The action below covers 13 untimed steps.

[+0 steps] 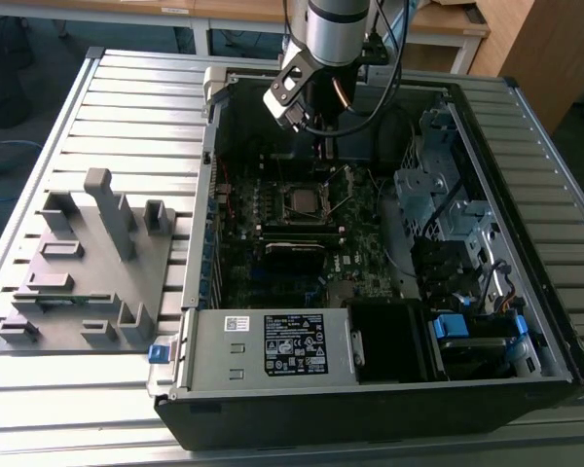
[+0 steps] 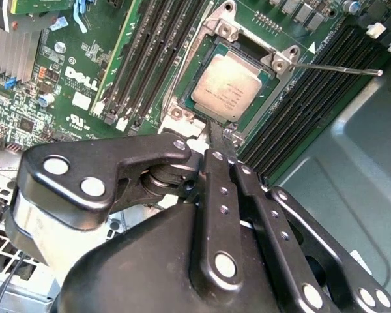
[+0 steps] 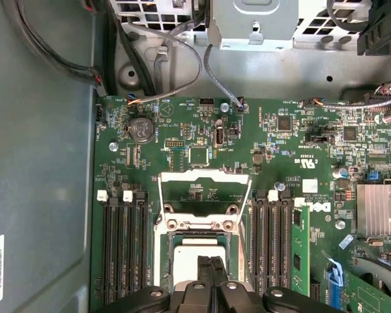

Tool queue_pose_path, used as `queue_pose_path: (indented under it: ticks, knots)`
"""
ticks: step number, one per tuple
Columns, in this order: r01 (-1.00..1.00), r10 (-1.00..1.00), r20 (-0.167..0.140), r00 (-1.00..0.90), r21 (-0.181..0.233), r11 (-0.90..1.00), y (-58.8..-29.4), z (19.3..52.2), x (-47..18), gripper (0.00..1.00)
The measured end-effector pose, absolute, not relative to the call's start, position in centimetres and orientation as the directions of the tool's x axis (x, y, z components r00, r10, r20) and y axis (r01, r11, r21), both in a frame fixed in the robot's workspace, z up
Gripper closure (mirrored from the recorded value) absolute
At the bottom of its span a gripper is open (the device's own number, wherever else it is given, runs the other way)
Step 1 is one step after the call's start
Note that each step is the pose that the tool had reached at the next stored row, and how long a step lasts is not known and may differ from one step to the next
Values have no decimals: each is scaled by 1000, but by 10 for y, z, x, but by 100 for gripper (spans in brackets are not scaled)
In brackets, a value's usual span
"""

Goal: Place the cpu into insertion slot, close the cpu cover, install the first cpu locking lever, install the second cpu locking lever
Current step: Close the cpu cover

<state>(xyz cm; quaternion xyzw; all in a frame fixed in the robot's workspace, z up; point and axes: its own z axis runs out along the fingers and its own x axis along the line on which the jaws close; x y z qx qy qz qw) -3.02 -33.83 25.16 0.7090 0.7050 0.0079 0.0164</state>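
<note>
Exterior view first: a slatted metal table (image 1: 127,107) carries an open computer case (image 1: 370,423) lying on its side, so the inside faces up and can be reached from above. On the exterior view's left, just beside the case, lies a grey moulded tray (image 1: 78,292) with upright posts, probably there to park parts. The robot arm (image 1: 336,29) comes down into the case from the far side and hangs over the green circuit board (image 1: 360,263).

In both wrist views the gripper (image 3: 212,261) points down at the board, close above the near edge of the insertion slot (image 2: 281,60). Its two fingers (image 2: 212,169) lie flat against each other and nothing shows between them. Judging by that, it is set to push rather than to grasp.

The cpu (image 2: 229,83) sits flat inside the slot, its pale metal lid facing up, so the placing step looks done. The cpu cover (image 3: 204,176) is swung back off the slot on its hinge. In the first wrist view the board shows through its square window, which tells that it is not yet closed. A thin locking lever (image 2: 332,68) sticks out sideways from the slot's corner in the second wrist view, unhooked, leaving the cover free to move.
</note>
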Motion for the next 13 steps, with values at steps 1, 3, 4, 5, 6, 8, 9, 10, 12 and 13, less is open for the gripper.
queue_pose_path:
  ticks: [1,3,4,5,6,8,9,10,12,13]
  knots:
    - [999,1000,-12,6,34,-5,-338,252,-30,90]
    - [999,1000,-12,6,34,-5,-338,252,-30,90]
    - [999,1000,-12,6,34,-5,-338,253,-30,90]
    - [999,1000,-12,6,34,-5,-338,253,-30,90]
    - [999,1000,-12,6,34,-5,-338,254,-30,90]
    - [999,1000,-12,6,35,-5,-338,254,-30,90]
    - [999,1000,-12,6,35,-5,-338,254,-30,90]
    - [999,1000,-12,6,34,-5,-338,255,-30,90]
    - [999,1000,-12,6,34,-5,-338,255,-30,90]
    - [999,1000,-12,6,35,-5,-338,255,-30,90]
